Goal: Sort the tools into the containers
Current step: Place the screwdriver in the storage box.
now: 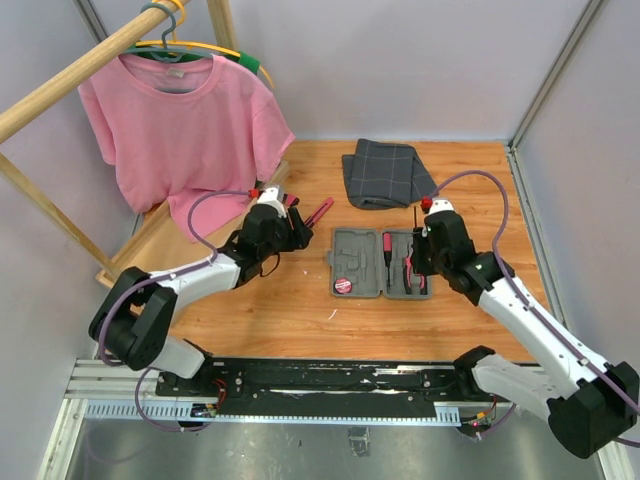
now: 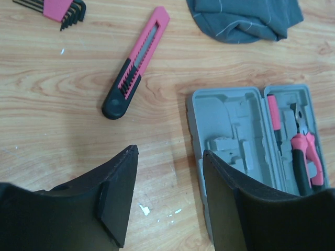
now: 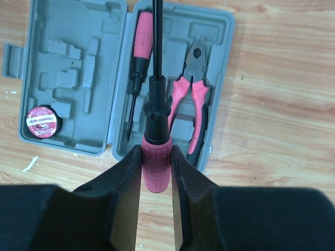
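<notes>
While the grey tool case point(image 3: 73, 57) already holds a screwdriver point(image 3: 140, 47), pliers point(image 3: 192, 99) and a tape roll point(image 3: 42, 121), the right gripper point(image 3: 156, 157) is clamped on the red handle of a second screwdriver point(image 3: 156, 112). Its shaft points across the case's right half, probably above the slots, though height is hard to judge. The left gripper point(image 2: 168, 167) is spread wide and holds nothing, beside the case's left edge. The utility knife point(image 2: 137, 60) and hex key set point(image 2: 60, 9) lie unsorted on the table point(image 2: 52, 104), so roughly halfway.

Robot lab, grey partition walls point(image 1: 420, 60), mounting rail point(image 1: 330, 386)
</notes>
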`<state>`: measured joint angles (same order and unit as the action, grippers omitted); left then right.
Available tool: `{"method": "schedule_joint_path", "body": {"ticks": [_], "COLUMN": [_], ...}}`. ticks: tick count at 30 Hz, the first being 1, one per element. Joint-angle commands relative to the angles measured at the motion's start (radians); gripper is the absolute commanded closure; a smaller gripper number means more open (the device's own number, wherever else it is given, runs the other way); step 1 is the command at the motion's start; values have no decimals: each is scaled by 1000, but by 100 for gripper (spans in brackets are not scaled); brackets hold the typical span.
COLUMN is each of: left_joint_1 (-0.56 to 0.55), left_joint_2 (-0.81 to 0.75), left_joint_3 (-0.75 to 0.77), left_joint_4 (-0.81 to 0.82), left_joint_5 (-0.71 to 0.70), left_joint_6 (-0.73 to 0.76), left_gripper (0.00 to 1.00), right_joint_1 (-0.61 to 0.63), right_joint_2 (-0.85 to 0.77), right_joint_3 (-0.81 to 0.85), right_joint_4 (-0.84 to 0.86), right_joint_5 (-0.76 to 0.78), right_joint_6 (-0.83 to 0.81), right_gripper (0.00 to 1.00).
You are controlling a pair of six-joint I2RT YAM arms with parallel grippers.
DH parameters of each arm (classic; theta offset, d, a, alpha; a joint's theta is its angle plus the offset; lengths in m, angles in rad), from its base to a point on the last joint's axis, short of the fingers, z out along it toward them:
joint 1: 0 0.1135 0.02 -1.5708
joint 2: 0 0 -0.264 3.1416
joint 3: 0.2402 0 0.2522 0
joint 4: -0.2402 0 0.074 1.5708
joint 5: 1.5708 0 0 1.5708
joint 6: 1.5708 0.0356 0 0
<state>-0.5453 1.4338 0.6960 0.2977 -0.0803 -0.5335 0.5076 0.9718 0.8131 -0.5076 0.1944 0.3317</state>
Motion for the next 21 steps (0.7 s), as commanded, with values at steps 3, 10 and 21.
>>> {"method": "schedule_joint_path", "body": {"ticks": [3,10,21], "left_joint_1": [7,7,7], "left_joint_2": [74,185,280], "left_joint_3": [12,84,101], "left_joint_4": [81,40,84], "left_joint_5": [95,263,418], "left_joint_6": [47,43,-11], "left_gripper": [45,52,57], "right_joint_1": [-78,-96,-98], "right_joint_2": [83,139,142], "right_joint_3": [34,48,22], "right_joint_4": [-26,-14,-14], "right_joint_5": [-164,-199,-219], "right_joint_6": [23,27,32], "right_gripper": [96,96,95]}}
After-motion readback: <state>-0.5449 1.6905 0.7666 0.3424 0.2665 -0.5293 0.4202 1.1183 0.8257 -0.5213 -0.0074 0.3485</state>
